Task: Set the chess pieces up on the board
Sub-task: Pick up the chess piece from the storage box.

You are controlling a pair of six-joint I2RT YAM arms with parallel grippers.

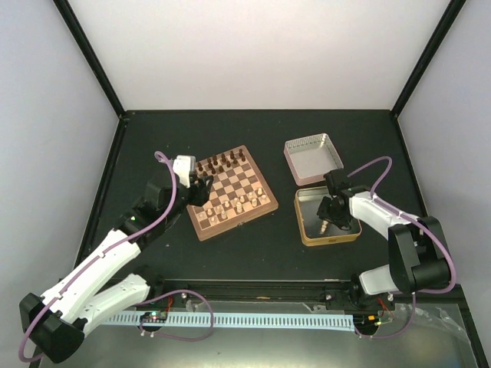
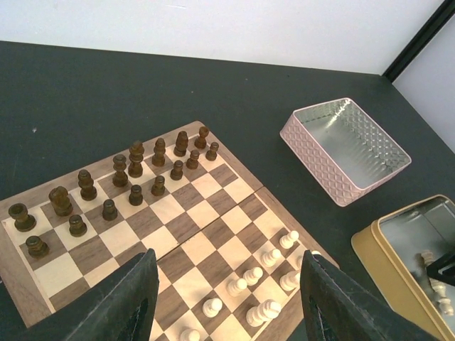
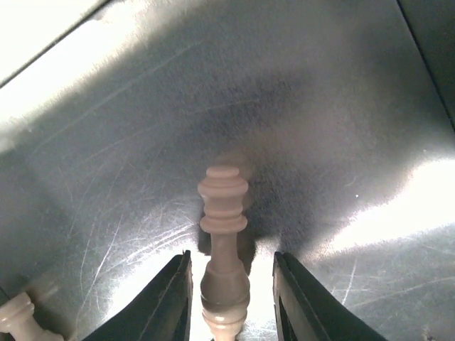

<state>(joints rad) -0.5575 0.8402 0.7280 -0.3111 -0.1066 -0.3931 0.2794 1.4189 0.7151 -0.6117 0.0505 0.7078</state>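
Left gripper hovering at left edge of board, jaws half apart, holding nothing. Dark pieces ranked on far rows; pale chess pieces partly set on near rows. Likely step: lifting pale piece out of gold tin. Best to centre on stem, squeeze low, rise straight clear of tin wall. Right gripper straddling piece's base, jaws narrowly apart; whether clamped, cannot tell.

Pink tin lid just behind the gold tin; dark brown chess pieces well to its left
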